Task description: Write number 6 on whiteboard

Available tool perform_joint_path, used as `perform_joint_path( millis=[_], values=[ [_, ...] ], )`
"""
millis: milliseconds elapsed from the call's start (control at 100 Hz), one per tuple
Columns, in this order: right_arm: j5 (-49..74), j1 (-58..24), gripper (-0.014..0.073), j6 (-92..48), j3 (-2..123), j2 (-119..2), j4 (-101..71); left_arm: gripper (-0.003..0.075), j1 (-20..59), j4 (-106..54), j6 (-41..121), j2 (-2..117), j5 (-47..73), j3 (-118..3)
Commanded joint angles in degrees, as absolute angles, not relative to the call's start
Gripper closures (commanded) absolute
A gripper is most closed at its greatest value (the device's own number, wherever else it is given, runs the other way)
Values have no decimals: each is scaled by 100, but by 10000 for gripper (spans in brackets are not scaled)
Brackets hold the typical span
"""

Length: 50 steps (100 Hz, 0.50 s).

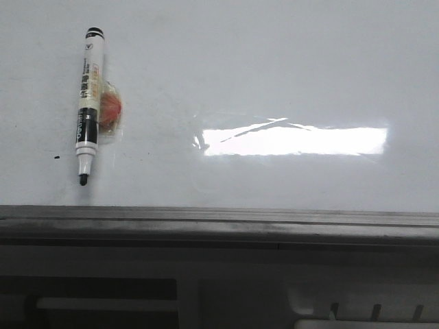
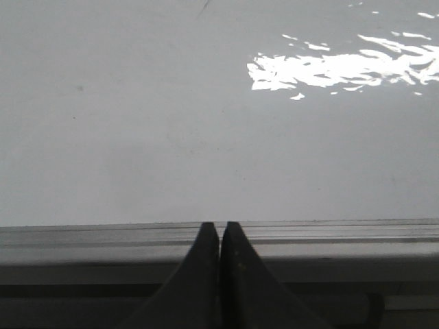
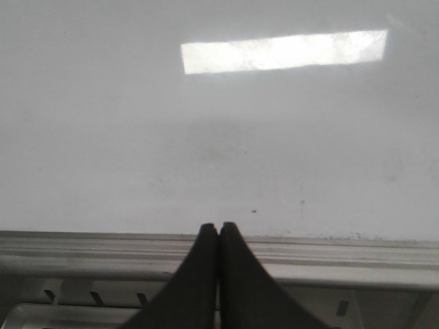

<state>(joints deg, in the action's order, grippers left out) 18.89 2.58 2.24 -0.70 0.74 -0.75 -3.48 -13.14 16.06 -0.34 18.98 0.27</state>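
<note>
The whiteboard [image 1: 274,75] fills the front view, glossy white with a bright rectangular reflection and a grey edge rail [image 1: 219,223] along its near side. No number 6 shows on it. A black-and-white marker [image 1: 88,103] lies uncapped on the board at the left, tip toward the rail. My left gripper [image 2: 219,227] is shut and empty over the rail, short of the board [image 2: 171,123]. My right gripper [image 3: 219,227] is shut and empty over the rail, short of the board [image 3: 206,137]. Neither gripper shows in the front view.
A small orange-red lump in clear wrap [image 1: 111,106] lies against the marker's right side. A tiny black speck [image 1: 56,158] sits left of the marker tip. Below the rail is a grey machine base [image 1: 219,288].
</note>
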Motion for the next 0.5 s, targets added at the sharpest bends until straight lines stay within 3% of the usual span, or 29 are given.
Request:
perform_joint_path(
  millis=[0,340,490],
  values=[
    [1766,278,658,211,-232,167,-56,739,-357,-1388,1548,-208,1599,283],
    [1753,278,658,211,-232,167,-56,739,-357,-1388,1548,-208,1599,283],
    [1204,278,658,211,-232,167,-46,739,-357,-1282,1568,-208,1377,283]
  ],
)
